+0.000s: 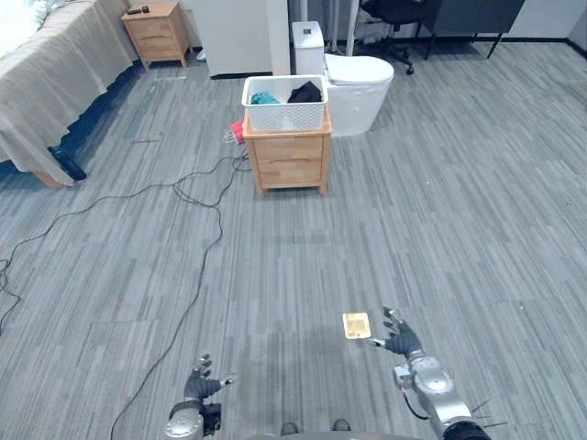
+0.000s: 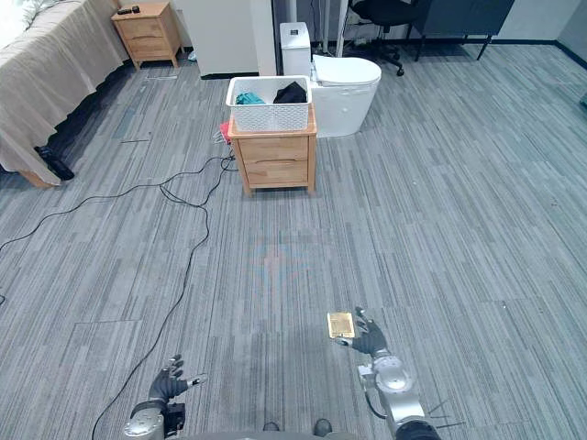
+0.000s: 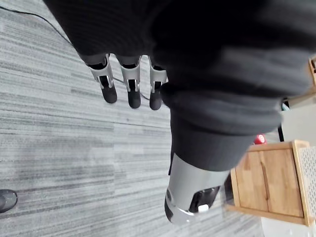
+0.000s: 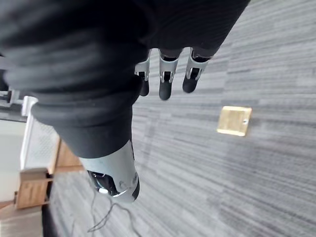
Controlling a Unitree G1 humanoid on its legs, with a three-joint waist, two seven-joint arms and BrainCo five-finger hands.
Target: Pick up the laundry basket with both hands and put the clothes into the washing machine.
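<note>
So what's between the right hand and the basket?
In the left eye view, a small brass plate lies just by the right hand; beyond it, bare grey floor up to the cabinet under the basket.

Bright, even indoor light (shadows faint and soft)

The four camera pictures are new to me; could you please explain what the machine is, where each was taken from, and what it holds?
This is a two-legged humanoid robot. The two wide pictures come from the stereo camera on its head, looking down at the floor; the two close ones come from wrist cameras, looking along each hand. Its left hand and right hand are open, holding nothing. Ahead, a white laundry basket with teal and black clothes stands on a small wooden cabinet. A brass floor plate lies near the right hand.
</note>
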